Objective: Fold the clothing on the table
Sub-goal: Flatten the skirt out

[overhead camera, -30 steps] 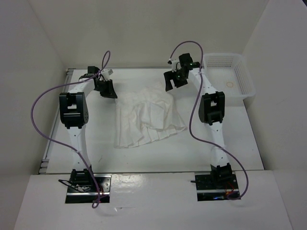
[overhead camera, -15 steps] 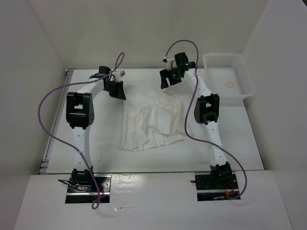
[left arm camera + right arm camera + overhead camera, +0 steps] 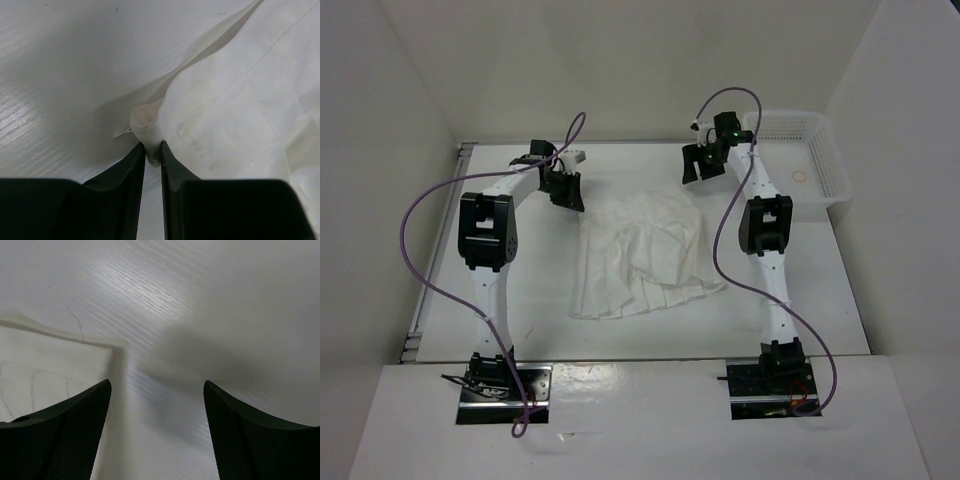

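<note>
The clothing (image 3: 645,255) lies crumpled mid-table (image 3: 840,300), its long axis running far to near and its pleated hem toward the arm bases. Top view: the left gripper (image 3: 563,190) meets its far-left corner, while the right gripper (image 3: 705,163) hangs just beyond the far-right corner. Left wrist view: narrow fingers pinch a fabric fold, the rest spreading ahead and rightward. Right wrist view: the fingers stand wide over bare table, and the cloth corner lies beside the finger on the view's left, probably the way to shift.
</note>
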Controlling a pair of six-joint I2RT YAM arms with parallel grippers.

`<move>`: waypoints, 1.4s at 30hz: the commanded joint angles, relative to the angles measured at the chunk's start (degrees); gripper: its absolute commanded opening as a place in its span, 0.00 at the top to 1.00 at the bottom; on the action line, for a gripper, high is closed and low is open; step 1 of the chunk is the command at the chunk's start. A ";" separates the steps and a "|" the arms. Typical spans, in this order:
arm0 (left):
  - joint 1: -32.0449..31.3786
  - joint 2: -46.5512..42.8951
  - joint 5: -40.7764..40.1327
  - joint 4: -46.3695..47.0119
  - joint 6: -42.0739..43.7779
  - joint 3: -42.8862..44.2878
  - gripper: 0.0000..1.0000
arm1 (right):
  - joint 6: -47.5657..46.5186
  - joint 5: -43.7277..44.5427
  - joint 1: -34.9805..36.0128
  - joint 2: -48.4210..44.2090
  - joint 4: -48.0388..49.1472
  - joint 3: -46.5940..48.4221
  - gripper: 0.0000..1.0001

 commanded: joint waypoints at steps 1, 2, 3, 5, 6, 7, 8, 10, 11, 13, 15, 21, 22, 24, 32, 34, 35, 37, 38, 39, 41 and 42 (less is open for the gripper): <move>0.41 -1.62 -2.43 -2.26 1.90 -1.00 0.75 | -0.98 0.74 -0.94 -4.26 -0.44 -0.29 0.21; 0.41 -1.62 -2.43 -2.26 1.90 -0.48 0.75 | -0.98 0.13 -0.94 -4.26 -0.44 -0.29 0.23; 0.41 -1.10 -2.43 -2.26 2.42 -0.47 0.75 | -0.98 0.13 -0.42 -3.57 -0.97 -0.29 0.23; 0.41 -1.09 -2.43 -2.79 2.43 -0.47 0.75 | -0.98 -1.01 0.20 -2.86 -0.97 -0.29 0.24; 0.41 -1.09 -2.43 -2.79 2.43 -0.47 0.75 | -0.98 -1.02 0.90 -2.07 -1.49 0.23 0.24; 0.41 -1.09 -2.43 -2.79 2.43 -0.47 0.75 | -0.98 -1.63 0.91 -1.54 -1.50 0.24 0.24; 0.41 -1.09 -2.43 -2.79 2.43 -0.47 0.75 | -0.98 -1.63 1.69 -1.54 -1.50 0.24 0.24; 0.41 -1.09 -2.43 -2.79 2.43 -0.47 0.75 | -0.98 -2.86 2.49 -1.02 -1.50 0.76 0.24; 0.41 -1.09 -2.43 -2.79 2.43 -0.47 0.75 | -0.98 -3.38 3.18 -1.01 -1.50 0.76 0.24; 0.41 -1.09 -2.43 -2.79 2.43 -0.47 0.75 | -0.98 -3.39 3.80 -1.01 -1.50 1.29 0.24; 0.41 -1.09 -2.43 -2.79 2.43 -0.47 0.75 | -0.98 -3.39 4.42 -0.48 -1.50 1.29 0.25; 0.41 -1.09 -2.43 -2.79 2.95 -0.47 0.75 | -0.98 -3.39 4.42 0.04 -2.03 1.29 0.31; 0.41 -1.09 -2.43 -2.79 2.96 -0.47 0.75 | -0.98 -3.39 4.42 0.57 -2.03 1.29 0.31; 0.41 -1.09 -2.43 -2.79 2.96 -0.47 0.75 | -0.98 -2.87 4.42 0.57 -2.03 1.29 0.33; 0.41 -1.09 -3.13 -3.32 3.48 -0.47 0.75 | -0.98 -2.16 3.90 0.57 -2.03 1.29 0.40; 0.94 -1.09 -3.13 -3.32 3.48 -1.00 0.75 | -0.98 -2.16 3.89 0.57 -2.03 1.29 0.44; 0.94 -1.09 -3.13 -3.32 3.48 -1.00 0.75 | -0.98 -2.16 3.89 0.57 -2.03 1.29 0.48; 0.94 -1.09 -3.13 -3.32 3.48 -1.00 0.75 | -0.98 -2.16 3.89 0.57 -2.03 1.29 0.52; 0.94 -1.09 -2.61 -3.32 3.48 -0.48 0.75 | -0.98 -2.77 3.89 0.57 -2.03 1.29 0.55; 0.94 -0.57 -2.61 -3.32 3.48 -0.47 0.75 | -0.98 -2.77 3.89 0.57 -2.55 1.29 0.61; 0.94 -0.56 -2.61 -3.32 3.48 -0.47 0.75 | -0.98 -2.77 3.89 0.57 -2.55 1.29 0.67; 0.94 -0.04 -2.61 -3.32 3.48 -0.47 0.75 | -0.98 -2.77 3.89 0.57 -2.55 1.29 0.69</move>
